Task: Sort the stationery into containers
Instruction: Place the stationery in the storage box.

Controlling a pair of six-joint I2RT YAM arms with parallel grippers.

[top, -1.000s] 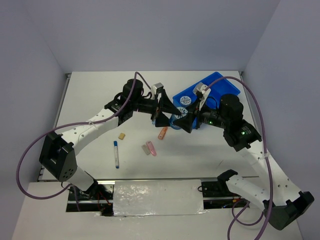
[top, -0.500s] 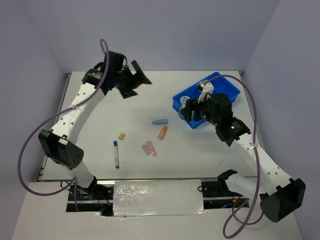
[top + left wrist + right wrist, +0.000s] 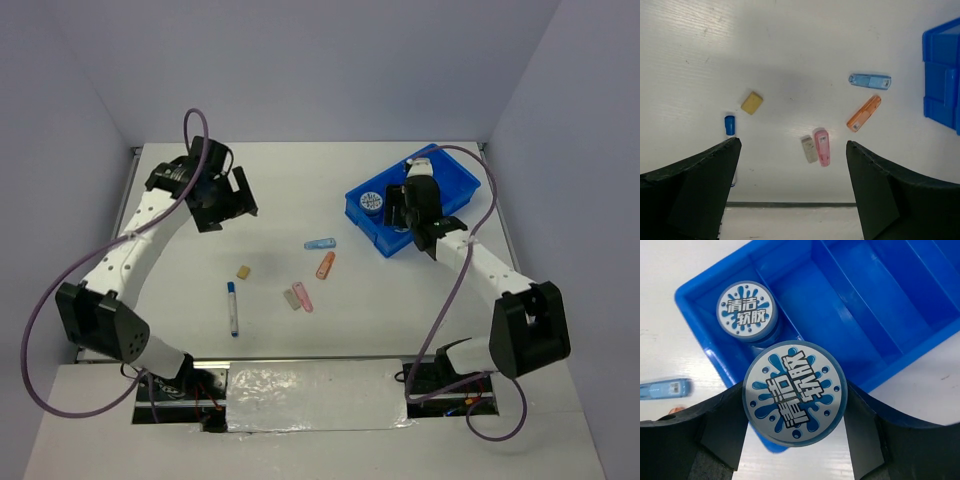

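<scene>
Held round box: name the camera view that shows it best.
Right wrist. The round box fills the frame's centre, patterned face toward the camera, clamped between the fingers of the right gripper over the tray. Top external hides it under the gripper. Left wrist shows only the tray's corner, not the box.

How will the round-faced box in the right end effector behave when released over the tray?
The round box looks like rigid plastic, so the right end effector probably won't deform it. Its curved side offers little contact, so it may slip. Dropped on edge it could roll; flat, like the other box in the blue tray, it should sit still.
</scene>
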